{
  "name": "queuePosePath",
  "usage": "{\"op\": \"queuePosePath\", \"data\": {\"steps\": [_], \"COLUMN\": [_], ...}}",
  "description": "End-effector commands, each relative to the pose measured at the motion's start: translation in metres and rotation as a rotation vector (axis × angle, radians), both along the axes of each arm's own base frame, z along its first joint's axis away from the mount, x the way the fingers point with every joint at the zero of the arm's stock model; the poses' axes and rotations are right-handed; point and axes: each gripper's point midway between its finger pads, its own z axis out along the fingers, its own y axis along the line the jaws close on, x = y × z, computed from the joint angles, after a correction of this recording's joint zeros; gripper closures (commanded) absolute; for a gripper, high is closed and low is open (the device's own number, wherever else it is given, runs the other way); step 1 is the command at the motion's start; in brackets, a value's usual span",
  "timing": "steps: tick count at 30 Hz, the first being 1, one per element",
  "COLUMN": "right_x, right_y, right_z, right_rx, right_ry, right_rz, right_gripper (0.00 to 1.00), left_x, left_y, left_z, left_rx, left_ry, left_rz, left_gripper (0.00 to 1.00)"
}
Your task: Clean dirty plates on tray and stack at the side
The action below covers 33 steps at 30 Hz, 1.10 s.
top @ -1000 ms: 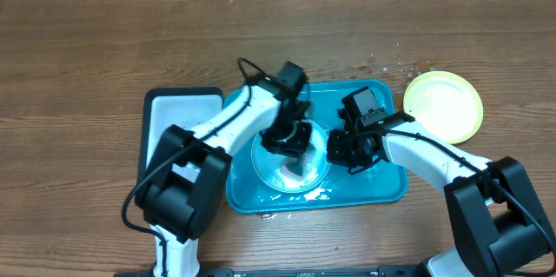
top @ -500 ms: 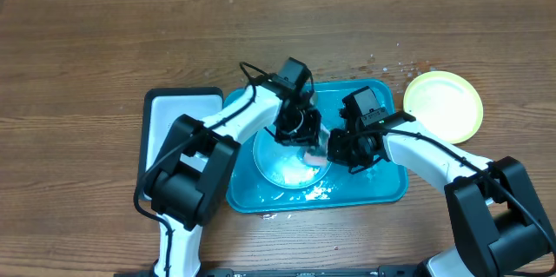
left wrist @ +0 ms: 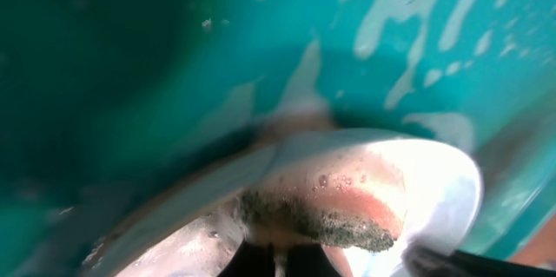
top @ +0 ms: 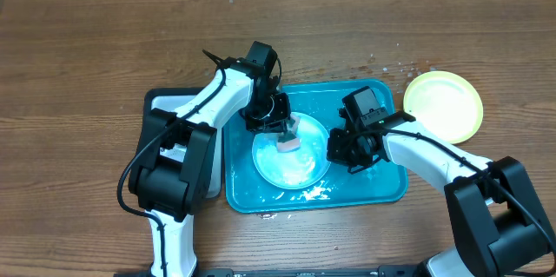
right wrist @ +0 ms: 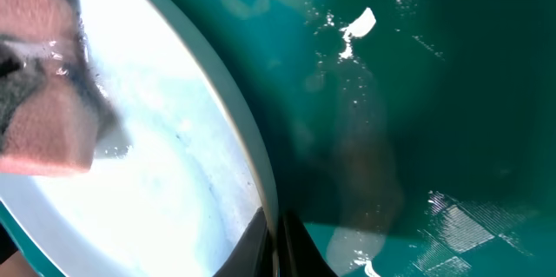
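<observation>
Tray: tray (top: 387,181), turquoise, wet, mid-table.
Foam: foam (top: 317,194) in patches along the tray's front rim, plus streaks on the floor beside plate 1.
Plate 1: blue-rim plate (top: 291,168), white centre under a soapy film. Lies inside the tray, left of centre.
Plate 2: yellow-green plate (top: 443,106), flat on the tabletop (top: 87,51), outside the tray, just beside its upper-right corner.
L arm: left gripper (top: 281,131) above plate 1's upper part, jaws closed on the sponge (top: 289,142).
Sponge: pinkish w/ a dark scour face, wet, held over plate 1's upper part.
R arm: right gripper (top: 340,151) at plate 1's right edge, jaws pinched tight on the rim. Wrist view shows the rim running btwn the fingers.
Tabletop: brown wood grain, w/ water drops near plate 2 and by the tray's front edge.
Aux: white tray (top: 159,114), black rim, just left of the turquoise one, partly hidden by the L arm.
</observation>
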Motion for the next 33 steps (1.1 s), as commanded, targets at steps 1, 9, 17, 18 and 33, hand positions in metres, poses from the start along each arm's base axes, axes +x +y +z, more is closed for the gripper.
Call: {"op": "queuePosePath", "data": {"steps": [1,9,17,18,33], "right_x": [-0.001,0.0,0.004,0.005,0.056], "right_y": [-0.003,-0.004,-0.002,-0.002,-0.03], "right_z": [-0.004,-0.005,-0.002,-0.001,0.099], "right_rx": [-0.019,-0.028,-0.025,-0.025,-0.289], "right_ry": [0.014,0.009,-0.03,-0.034,-0.227], "right_rz": [-0.002,-0.004,0.053,0.061,0.202], "right_gripper": [0.96,0.96,0.96,0.96,0.96], "left_x": [0.005,-0.001,-0.009,-0.011,-0.026], "left_y": [0.033,0.048,0.053,0.057,0.19], "left_z": [-0.016,0.036,0.113,0.122,0.14], "left_rx": [0.157,0.234,0.194,0.193,0.418], "left_ry": [-0.029,-0.073,-0.217,-0.226,-0.111], "left_rz": [-0.075,-0.178,-0.183,-0.171,0.116], "left_gripper": [0.95,0.96,0.96,0.96,0.96]}}
